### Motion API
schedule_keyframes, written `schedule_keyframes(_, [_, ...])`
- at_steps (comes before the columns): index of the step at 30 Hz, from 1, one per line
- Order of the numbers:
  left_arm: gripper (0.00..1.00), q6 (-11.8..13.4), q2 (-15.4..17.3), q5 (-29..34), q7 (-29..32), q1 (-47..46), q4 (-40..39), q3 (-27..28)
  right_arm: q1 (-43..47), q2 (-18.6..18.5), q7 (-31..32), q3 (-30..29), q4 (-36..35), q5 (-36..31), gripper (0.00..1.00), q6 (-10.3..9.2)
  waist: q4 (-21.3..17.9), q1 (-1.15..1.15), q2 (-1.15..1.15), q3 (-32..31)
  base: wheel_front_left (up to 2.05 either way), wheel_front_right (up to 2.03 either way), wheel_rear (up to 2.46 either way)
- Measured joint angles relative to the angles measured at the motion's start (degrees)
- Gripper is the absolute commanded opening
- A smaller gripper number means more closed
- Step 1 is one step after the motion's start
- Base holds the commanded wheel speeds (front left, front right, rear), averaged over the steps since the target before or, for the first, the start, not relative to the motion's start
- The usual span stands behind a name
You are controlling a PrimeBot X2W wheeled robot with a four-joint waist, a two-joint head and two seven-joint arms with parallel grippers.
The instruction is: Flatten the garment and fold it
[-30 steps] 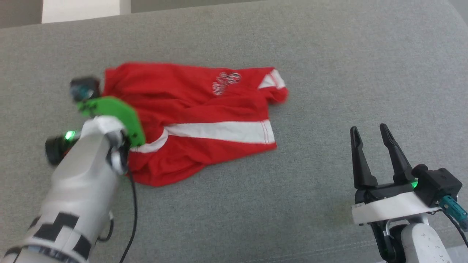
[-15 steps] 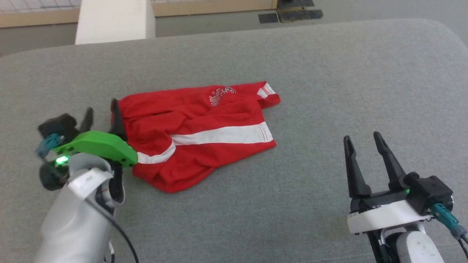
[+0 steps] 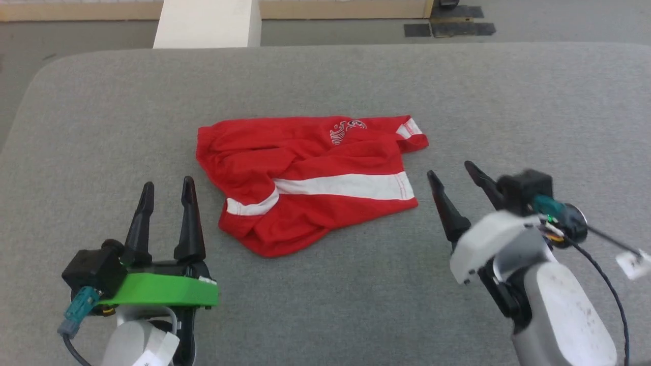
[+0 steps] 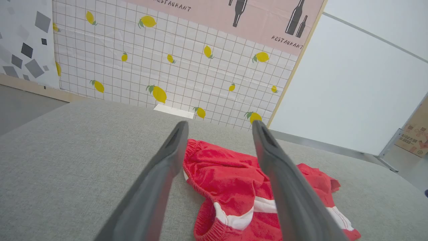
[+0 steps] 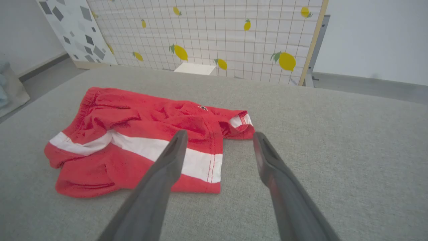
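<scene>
- Red shorts (image 3: 310,183): one, rumpled, white stripe up, mid grey padded surface (image 3: 325,305).
- My left claw (image 3: 168,183): open, empty, toward near-left corner.
- My right claw (image 3: 449,169): open, empty, beside shorts' hem.

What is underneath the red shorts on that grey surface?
The shorts lie crumpled straight on the grey padded surface, which shows all around them. Nothing sticks out from beneath their edges. Their bunched, overlapping layers cover the patch below, so what is there cannot be seen.

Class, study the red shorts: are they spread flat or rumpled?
Rumpled. The shorts lie in creased folds on the grey cushion; their white stripe kinks near the waistband.
</scene>
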Motion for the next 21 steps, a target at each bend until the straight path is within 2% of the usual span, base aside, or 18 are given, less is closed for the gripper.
schedule_keyframes(5, [1.0, -1.1, -0.4, 0.7, 0.0, 0.0, -1.4, 0.7, -6.3, 0.0, 7.5, -0.4, 6.9, 0.4, 1.0, 0.0, 2.0, 0.0, 0.0, 1.4, 0.0, 0.0, 0.0])
schedule_keyframes(12, [1.0, -1.2, -0.4, 0.7, 0.0, 0.0, -1.8, -1.0, -13.2, 0.0, 17.1, -2.5, 18.0, -1.2, 1.0, 0.0, 5.1, 0.0, 0.0, 3.4, 0.0, 0.0, 0.0])
schedule_keyframes(21, [1.0, -1.2, -0.5, 0.7, 0.0, 0.0, -1.9, -2.5, -18.9, 0.0, 28.3, -1.3, 25.3, -3.9, 1.0, 0.0, 7.6, 0.0, 0.0, 6.2, 0.0, 0.0, 0.0])
